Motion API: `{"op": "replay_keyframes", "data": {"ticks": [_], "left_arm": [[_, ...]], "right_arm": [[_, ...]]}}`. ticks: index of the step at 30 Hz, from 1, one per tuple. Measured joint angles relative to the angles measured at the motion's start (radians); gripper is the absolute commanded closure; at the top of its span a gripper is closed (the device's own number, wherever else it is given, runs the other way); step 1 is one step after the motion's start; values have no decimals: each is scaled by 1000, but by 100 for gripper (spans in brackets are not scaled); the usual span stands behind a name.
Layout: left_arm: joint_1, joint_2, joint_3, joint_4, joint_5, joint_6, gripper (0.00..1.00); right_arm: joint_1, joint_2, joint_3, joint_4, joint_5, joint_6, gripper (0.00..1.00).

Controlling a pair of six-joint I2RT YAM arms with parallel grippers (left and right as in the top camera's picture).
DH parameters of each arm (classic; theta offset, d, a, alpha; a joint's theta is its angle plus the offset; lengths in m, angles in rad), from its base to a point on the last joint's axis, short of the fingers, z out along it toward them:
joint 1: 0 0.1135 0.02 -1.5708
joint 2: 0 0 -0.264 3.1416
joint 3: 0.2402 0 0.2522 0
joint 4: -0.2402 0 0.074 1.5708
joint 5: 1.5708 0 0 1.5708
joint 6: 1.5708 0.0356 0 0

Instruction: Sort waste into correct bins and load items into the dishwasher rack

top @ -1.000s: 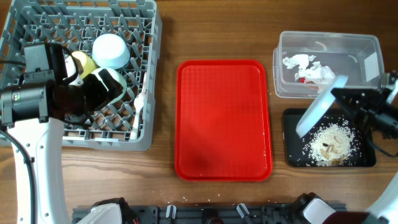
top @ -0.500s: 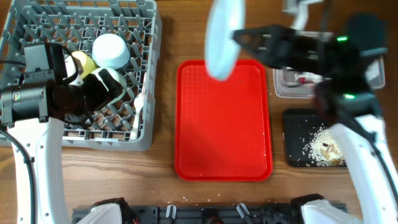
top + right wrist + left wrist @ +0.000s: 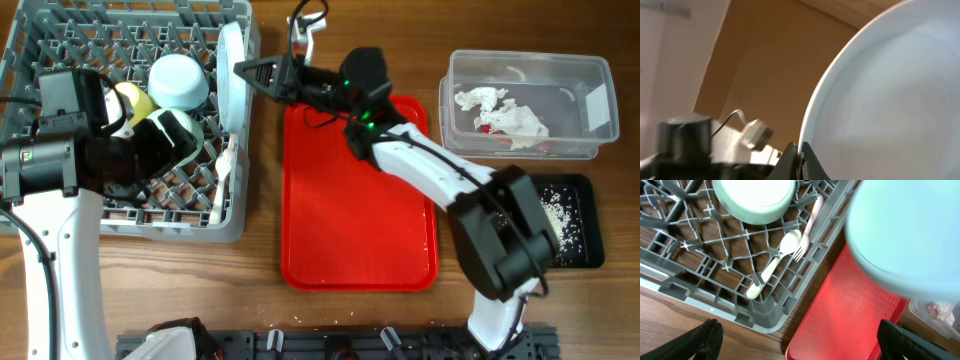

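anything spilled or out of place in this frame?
Nothing spilled or damaged. The food scraps sit in the black tray, napkins in the clear tub. Only oddity: the fork and spoon lie flat on the rack grid near its right wall instead of standing. The plate is held on edge by the right gripper at that wall.

- The plate (image 3: 905,235) looked blurred in the left wrist view, cut off by the top and right edges.
- The right arm (image 3: 440,172) hid much of the black tray (image 3: 592,240).
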Motion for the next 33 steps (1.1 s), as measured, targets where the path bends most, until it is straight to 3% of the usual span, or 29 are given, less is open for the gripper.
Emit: {"op": "replay_keyframes", "data": {"ticks": [3,5,8,9,17,20,22,28,31,33], "left_arm": [[0,0,0,0,0,0,0],[0,0,0,0,0,0,0],[0,0,0,0,0,0,0],[0,0,0,-1,0,0,0],[0,0,0,0,0,0,0],[0,0,0,0,0,0,0],[0,0,0,1,0,0,0],[0,0,0,1,0,0,0],[0,0,0,0,0,0,0],[0,0,0,0,0,0,0]], "right_arm": [[19,27,0,-40,55,16,96],[31,28,0,-74,93,17,84],[47,28,0,-151,156,-12,32],[52,29,0,-173,175,-29,26],[23,24,1,-197,170,-118,23],[-24,-23,5,-298,145,-152,23],[-60,-95,8,-438,141,-187,23],[-208,-492,41,-1166,194,-445,22],[-219,-639,43,-1513,208,-588,23],[-217,-701,42,-1652,218,-638,23]]}}
